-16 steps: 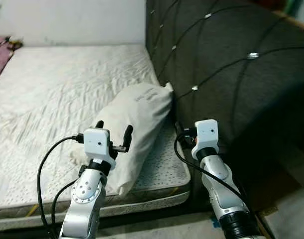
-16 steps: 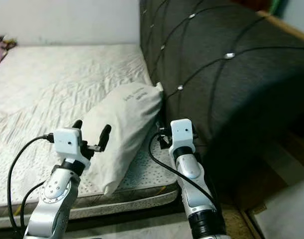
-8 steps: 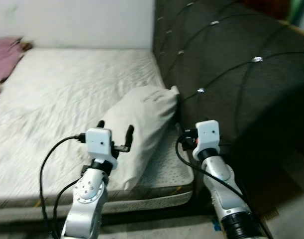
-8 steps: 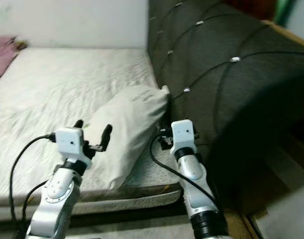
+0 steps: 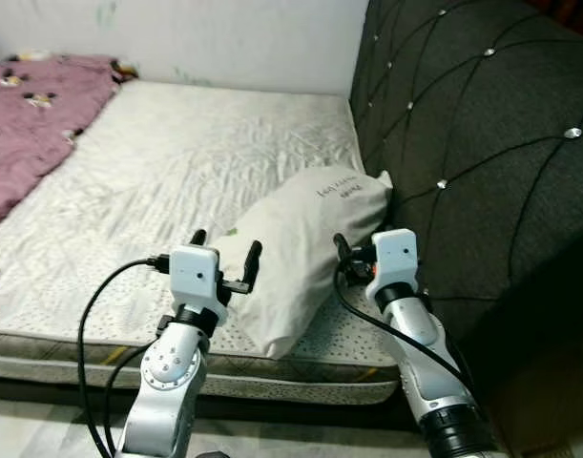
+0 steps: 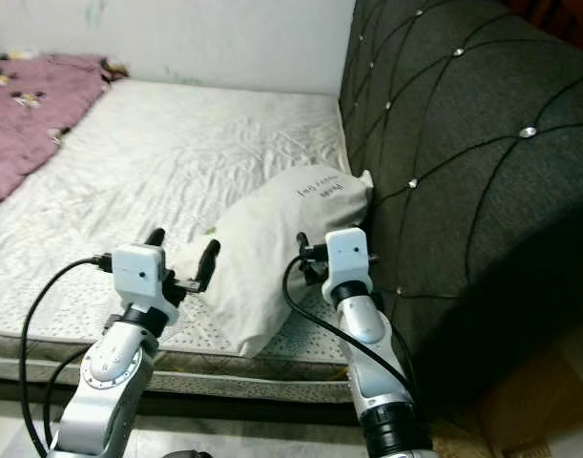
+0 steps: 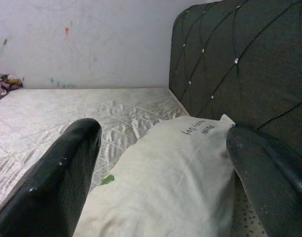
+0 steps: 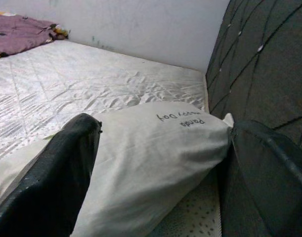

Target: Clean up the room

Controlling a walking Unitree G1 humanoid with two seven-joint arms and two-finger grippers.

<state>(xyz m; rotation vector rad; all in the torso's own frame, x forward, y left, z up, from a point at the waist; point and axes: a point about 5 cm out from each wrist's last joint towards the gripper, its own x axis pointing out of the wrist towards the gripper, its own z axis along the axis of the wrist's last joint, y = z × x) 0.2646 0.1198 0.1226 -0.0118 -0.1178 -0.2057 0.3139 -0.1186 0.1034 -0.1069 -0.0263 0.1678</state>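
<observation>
We hover both grippers, left [image 5: 222, 256] and right [image 6: 314, 250], fingers spread, beside the pillow [image 5: 305, 243]; best pinch its near end, headboard [image 5: 482, 143] at three o'clock.

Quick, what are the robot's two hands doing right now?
Left gripper: open, empty, before the pillow.
Right gripper: open, empty, jaws spread before the pillow.

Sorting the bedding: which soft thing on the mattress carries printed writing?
The white pillow against the dark headboard; dark lettering shows near its top. The purple blanket at the far side shows no writing.
</observation>
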